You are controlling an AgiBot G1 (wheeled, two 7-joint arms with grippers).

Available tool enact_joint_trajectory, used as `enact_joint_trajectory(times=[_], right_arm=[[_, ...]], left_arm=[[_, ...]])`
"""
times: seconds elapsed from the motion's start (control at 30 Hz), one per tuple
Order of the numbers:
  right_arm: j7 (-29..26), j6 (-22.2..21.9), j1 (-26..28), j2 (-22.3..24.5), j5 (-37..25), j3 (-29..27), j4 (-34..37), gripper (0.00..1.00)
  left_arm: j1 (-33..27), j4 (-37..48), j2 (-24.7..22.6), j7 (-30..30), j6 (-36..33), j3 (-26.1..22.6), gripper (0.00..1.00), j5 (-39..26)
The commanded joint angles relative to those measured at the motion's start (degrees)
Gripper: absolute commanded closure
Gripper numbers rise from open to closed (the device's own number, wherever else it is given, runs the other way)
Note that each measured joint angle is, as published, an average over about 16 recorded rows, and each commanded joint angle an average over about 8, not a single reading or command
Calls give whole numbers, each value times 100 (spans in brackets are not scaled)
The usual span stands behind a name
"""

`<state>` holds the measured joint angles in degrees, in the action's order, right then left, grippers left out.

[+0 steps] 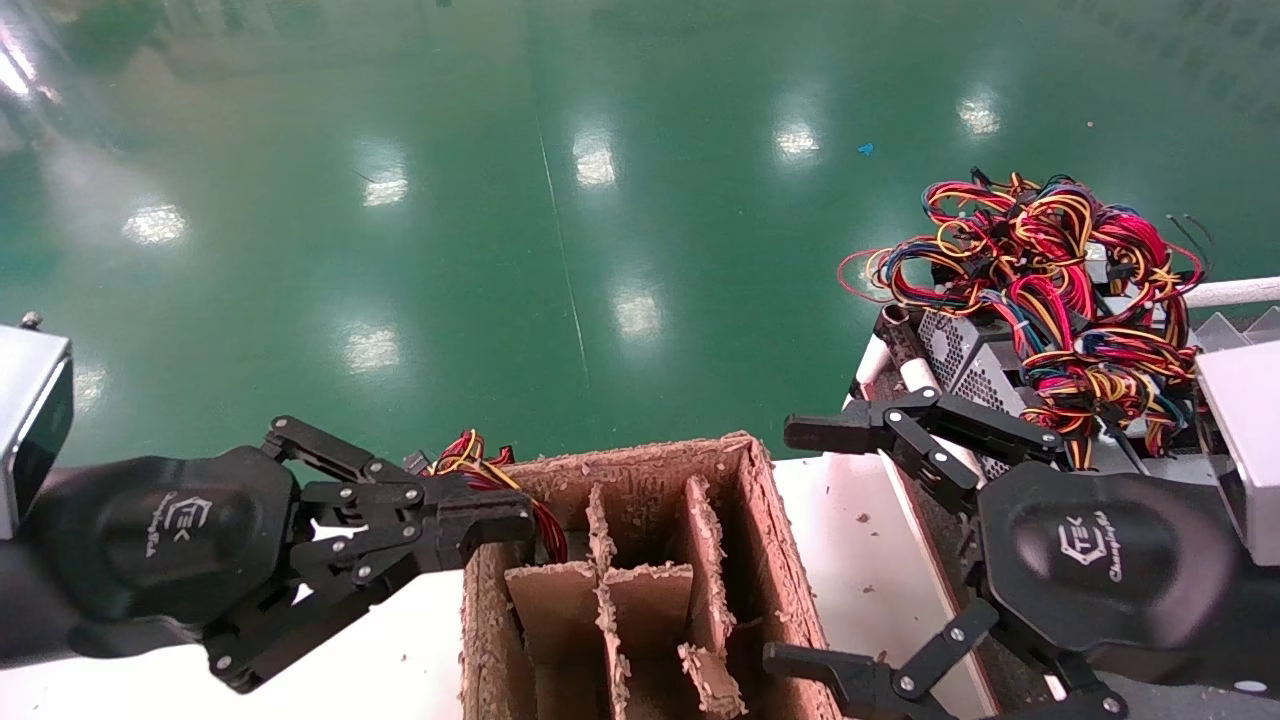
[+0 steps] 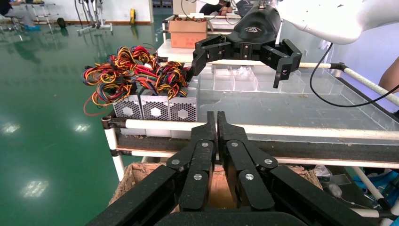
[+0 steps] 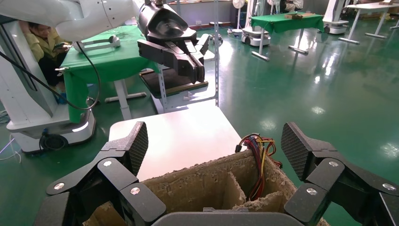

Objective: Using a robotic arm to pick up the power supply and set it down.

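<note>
Three grey power supply units (image 2: 155, 109) with honeycomb vents stand side by side on a rack at my right (image 1: 960, 350), under a tangle of red, yellow and black wires (image 1: 1050, 260). More such wires (image 1: 480, 460) hang out of the far left compartment of a cardboard box (image 1: 770, 520); whatever they belong to is hidden inside. My right gripper (image 1: 800, 545) is open and empty between box and rack, its pads (image 3: 136, 146) spread wide over the box (image 3: 188, 183). My left gripper (image 1: 525, 520) is shut on nothing at the box's left rim.
The box has cardboard dividers (image 1: 600, 590) and frayed edges, and sits on a white table (image 1: 860, 540). The rack has a white pipe rail (image 2: 282, 129) and clear plastic bins (image 2: 235, 80) behind the units. Green floor lies beyond.
</note>
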<state>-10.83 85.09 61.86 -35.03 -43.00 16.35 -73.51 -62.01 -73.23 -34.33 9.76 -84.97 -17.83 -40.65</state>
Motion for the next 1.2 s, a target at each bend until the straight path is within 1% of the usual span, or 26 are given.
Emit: enact_joint_trajectory(times=[0.03, 0.17, 0.43, 0.63, 0.73, 0.87, 1.0, 1.2], right_arm=[[6, 10, -9, 2, 8, -1, 8, 0], [-46, -156, 77, -16, -266, 83, -29, 0], [-256, -776, 315, -92, -988, 257, -30, 0], [-267, -905, 350, -141, -1125, 293, -31, 0], [-289, -1028, 380, -278, -1312, 393, -42, 0], [-408, -1233, 490, -614, -1646, 620, -19, 0], [-548, -1339, 621, -879, -1836, 786, 67, 0], [-592, -1352, 698, -987, -1913, 858, 151, 0]], left_arm=[[0, 0, 0, 0, 0, 0, 0, 0], [-1, 1, 0, -1, -1, -1, 0, 0], [-1, 2, 1, -2, 0, -1, 0, 0], [-1, 4, 1, -2, 1, -2, 0, 0], [-2, 5, 1, -3, 0, -2, 0, 0], [-3, 6, 1, -4, 0, -3, 0, 1], [-2, 8, 1, -4, 1, -3, 0, 1], [-2, 9, 1, -5, 2, -3, 0, 0]])
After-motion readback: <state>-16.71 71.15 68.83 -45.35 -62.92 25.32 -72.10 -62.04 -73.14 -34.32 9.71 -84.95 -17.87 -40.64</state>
